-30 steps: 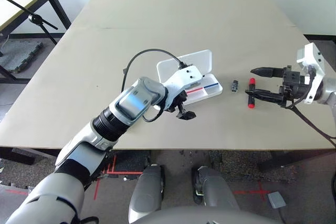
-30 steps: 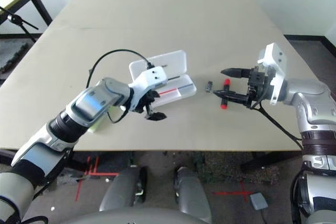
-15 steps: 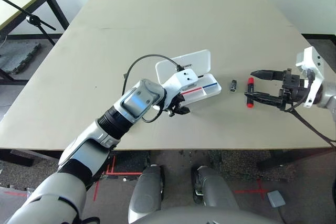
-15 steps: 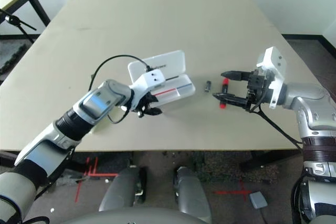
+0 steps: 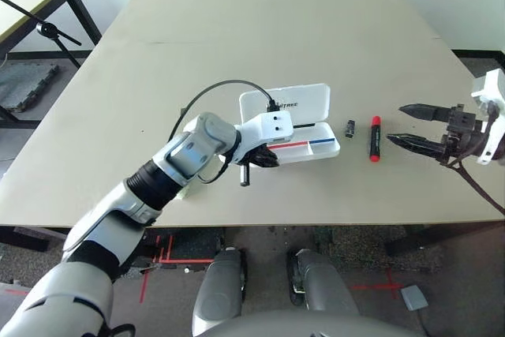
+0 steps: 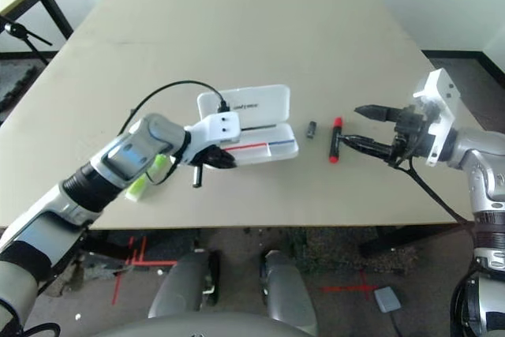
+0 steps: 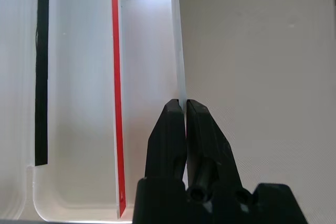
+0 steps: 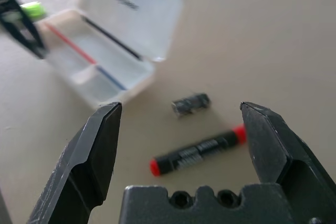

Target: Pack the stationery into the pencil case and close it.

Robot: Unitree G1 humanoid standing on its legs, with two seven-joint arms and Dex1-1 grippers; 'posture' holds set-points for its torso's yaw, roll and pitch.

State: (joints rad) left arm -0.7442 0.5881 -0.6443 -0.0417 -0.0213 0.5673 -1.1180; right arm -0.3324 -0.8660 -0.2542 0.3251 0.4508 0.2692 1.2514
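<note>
left end effector [image 7: 182, 102] (closed) on case [image 7: 79, 103]

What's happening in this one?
The robot is packing a pencil case. Its left gripper has closed on the near wall of the open white case, which is empty. The right gripper hovers open near the marker. The marker, the small dark piece and the green highlighter all lie on the table, unpacked.

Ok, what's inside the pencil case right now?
No stationery in the parts of the pencil case that show, only red and blue stripes along the divider. The left gripper, closed on its near wall, covers a little of the front compartment, so that bit can't be judged.
</note>
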